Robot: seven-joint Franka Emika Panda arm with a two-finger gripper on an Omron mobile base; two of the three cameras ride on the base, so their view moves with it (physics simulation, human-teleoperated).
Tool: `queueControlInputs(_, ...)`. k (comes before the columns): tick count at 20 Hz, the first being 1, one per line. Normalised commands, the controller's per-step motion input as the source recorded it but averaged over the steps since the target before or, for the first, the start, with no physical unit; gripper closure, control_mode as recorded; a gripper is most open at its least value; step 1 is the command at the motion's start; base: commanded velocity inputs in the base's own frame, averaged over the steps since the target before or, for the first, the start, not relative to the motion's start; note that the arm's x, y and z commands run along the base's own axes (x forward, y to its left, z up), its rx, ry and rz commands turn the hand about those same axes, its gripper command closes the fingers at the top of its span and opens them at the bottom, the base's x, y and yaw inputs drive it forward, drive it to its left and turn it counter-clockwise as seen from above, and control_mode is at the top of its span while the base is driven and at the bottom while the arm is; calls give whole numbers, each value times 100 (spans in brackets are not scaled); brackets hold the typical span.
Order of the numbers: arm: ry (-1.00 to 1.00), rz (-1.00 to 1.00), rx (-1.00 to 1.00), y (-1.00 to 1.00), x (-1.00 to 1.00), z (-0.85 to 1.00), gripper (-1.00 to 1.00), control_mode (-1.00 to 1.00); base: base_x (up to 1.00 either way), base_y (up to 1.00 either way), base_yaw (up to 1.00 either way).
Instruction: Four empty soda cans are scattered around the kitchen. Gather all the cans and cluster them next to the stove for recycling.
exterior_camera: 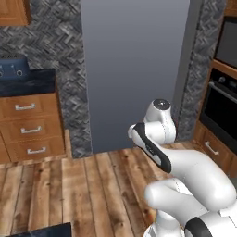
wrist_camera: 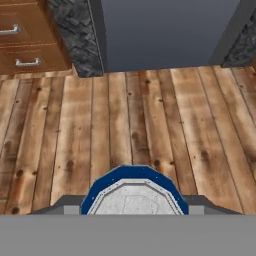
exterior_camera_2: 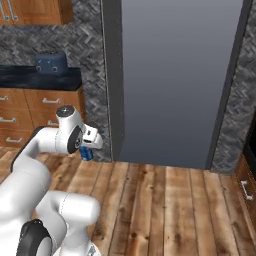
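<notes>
Apparently mid-carry: gripper (exterior_camera_2: 88, 151) pinching a blue soda can (wrist_camera: 134, 191), held above the wooden floor (wrist_camera: 150, 120) before the grey doorway (exterior_camera_2: 175, 75). No stove visible; delivery and further cans seemingly left.

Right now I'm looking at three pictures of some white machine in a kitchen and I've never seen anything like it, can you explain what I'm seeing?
The white machine is a robot arm on a driving base, in a computer-rendered kitchen. Two pictures come from cameras on the base, looking forward from behind the arm's left and right sides. The third comes from a camera on its hand, looking down at the wooden floor. Ahead stands a tall grey doorway, with wooden drawers and a dark counter to its left. The gripper is closed around a blue soda can, seen from above with its silvery top.
</notes>
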Motion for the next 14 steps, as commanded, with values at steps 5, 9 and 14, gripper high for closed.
queueControlInputs(5,0,0,0,0,0,0,100,100,61,0,30)
queueControlInputs(9,0,0,0,0,0,0,100,100,62,0,31)
queueControlInputs(14,0,0,0,0,0,0,100,100,63,0,28)
